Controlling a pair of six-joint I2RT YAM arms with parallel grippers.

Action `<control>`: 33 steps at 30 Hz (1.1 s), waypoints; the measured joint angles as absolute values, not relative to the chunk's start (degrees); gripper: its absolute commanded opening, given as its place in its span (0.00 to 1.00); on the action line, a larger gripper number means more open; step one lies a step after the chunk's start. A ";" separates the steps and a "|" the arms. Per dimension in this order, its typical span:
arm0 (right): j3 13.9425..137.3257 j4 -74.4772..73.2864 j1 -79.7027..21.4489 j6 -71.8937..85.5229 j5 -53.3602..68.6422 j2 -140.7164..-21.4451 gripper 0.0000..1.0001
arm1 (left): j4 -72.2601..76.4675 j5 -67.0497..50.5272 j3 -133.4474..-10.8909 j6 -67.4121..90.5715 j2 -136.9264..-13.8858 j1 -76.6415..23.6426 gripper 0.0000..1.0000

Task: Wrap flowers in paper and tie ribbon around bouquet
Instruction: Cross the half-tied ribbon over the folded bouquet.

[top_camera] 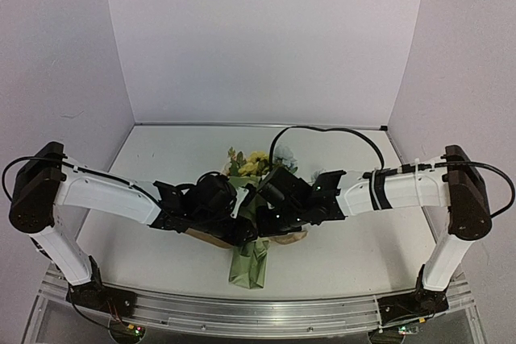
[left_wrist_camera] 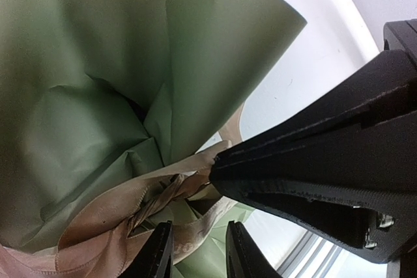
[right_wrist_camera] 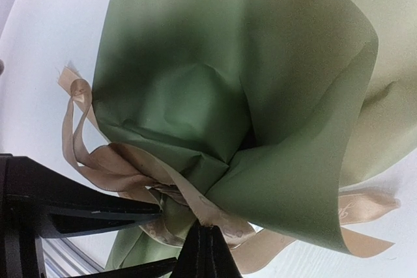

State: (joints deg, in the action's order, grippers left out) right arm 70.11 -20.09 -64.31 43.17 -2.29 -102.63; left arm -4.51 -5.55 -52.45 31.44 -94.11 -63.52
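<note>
The bouquet lies mid-table, its olive-green paper (top_camera: 248, 263) coned around the flowers (top_camera: 250, 163), whose yellow and pale blooms stick out at the far end. The tan ribbon (right_wrist_camera: 195, 200) is looped and twisted around the cone's pinched neck. My right gripper (right_wrist_camera: 207, 227) is shut on a ribbon strand right at the neck. My left gripper (left_wrist_camera: 199, 236) hovers at the same knot with its jaws apart, and a ribbon strand (left_wrist_camera: 195, 236) lies across the gap between them. Both grippers meet over the bouquet's neck in the top view, where their tips are hidden.
Loose ribbon tails (right_wrist_camera: 365, 206) trail on the white table beside the cone. The right arm's black cable (top_camera: 339, 133) arches over the table behind the flowers. The table's metal front rail (top_camera: 258, 312) runs just below the cone's tip.
</note>
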 measured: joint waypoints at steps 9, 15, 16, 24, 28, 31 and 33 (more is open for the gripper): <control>69.93 -19.68 -64.31 43.57 -2.28 -102.63 0.00 | -4.54 -5.29 -52.49 31.49 -95.17 -63.77 0.09; 69.86 -19.32 -64.31 43.57 -2.28 -102.63 0.00 | -4.54 -4.43 -52.49 31.61 -95.44 -63.86 0.00; 69.77 -19.20 -64.31 43.57 -2.28 -102.61 0.00 | -4.54 -4.23 -52.49 31.81 -95.44 -63.86 0.00; 67.94 -18.26 -64.31 43.57 -2.26 -101.55 0.00 | -4.40 -2.62 -52.47 33.46 -94.88 -63.88 0.00; 67.06 -17.65 -64.31 43.57 -2.31 -100.06 0.00 | -3.88 -2.02 -52.34 34.68 -94.36 -63.88 0.00; 67.05 -17.15 -64.31 43.55 -2.28 -99.50 0.00 | -3.88 -1.19 -52.20 35.03 -94.14 -63.85 0.00; 67.05 -17.00 -64.31 43.51 -2.24 -99.46 0.00 | -4.00 -0.98 -52.08 35.07 -94.11 -63.81 0.00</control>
State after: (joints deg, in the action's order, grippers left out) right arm 67.05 -17.00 -64.31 43.51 -2.24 -99.46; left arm -4.00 -0.98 -52.08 35.07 -94.11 -63.81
